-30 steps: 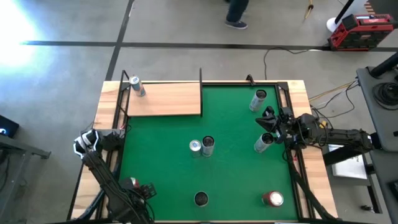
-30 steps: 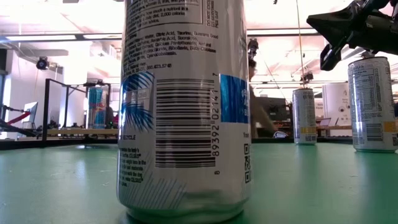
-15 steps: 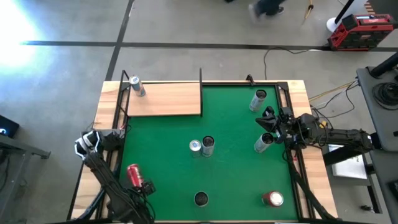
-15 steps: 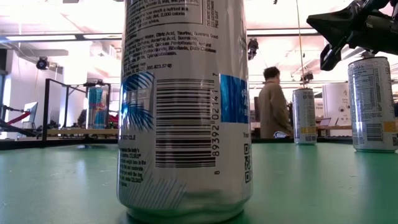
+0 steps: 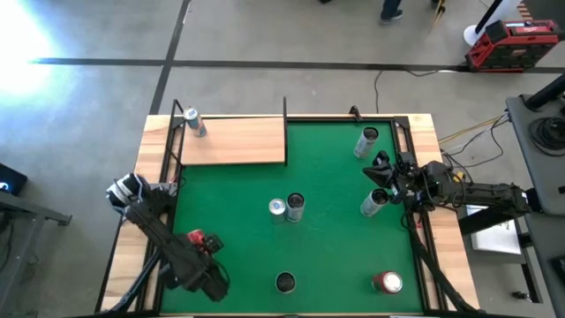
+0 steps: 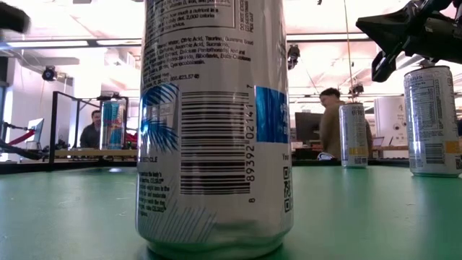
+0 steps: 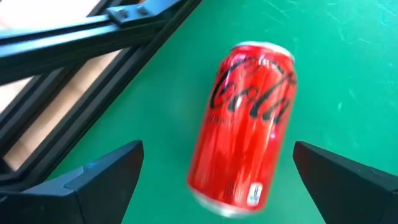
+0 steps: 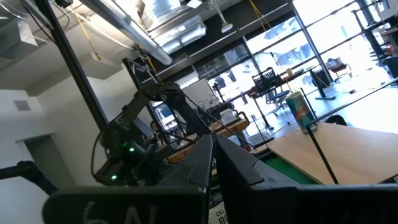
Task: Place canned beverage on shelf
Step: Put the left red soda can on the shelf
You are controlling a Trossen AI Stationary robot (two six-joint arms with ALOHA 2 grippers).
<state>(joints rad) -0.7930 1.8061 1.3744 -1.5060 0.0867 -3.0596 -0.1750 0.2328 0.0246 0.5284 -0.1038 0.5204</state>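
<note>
A red cola can (image 7: 245, 124) lies on its side on the green mat (image 5: 335, 256) near the table's left edge; it also shows in the high view (image 5: 193, 237). My left gripper (image 7: 217, 155) is open over it, one finger on either side, apart from it. The shelf (image 5: 234, 141), a light-wood board with black rods, lies at the far left. A blue and silver can (image 5: 194, 122) stands on its far left corner. My right gripper (image 5: 378, 168) is shut and empty at the right, above a silver can (image 5: 372, 203).
Two cans (image 5: 287, 207) stand at the mat's middle, one (image 5: 367, 141) at the far right, a dark-topped one (image 5: 285, 282) at the near edge and a red one (image 5: 387, 283) at the near right. Black frame rails (image 7: 93, 43) run along the left edge. People show in the room behind.
The red can was already in sight a second ago and is still lying on the mat. My left arm has swung toward the table's far edge, and its open gripper now stands over the can. A person has walked past behind the table.
</note>
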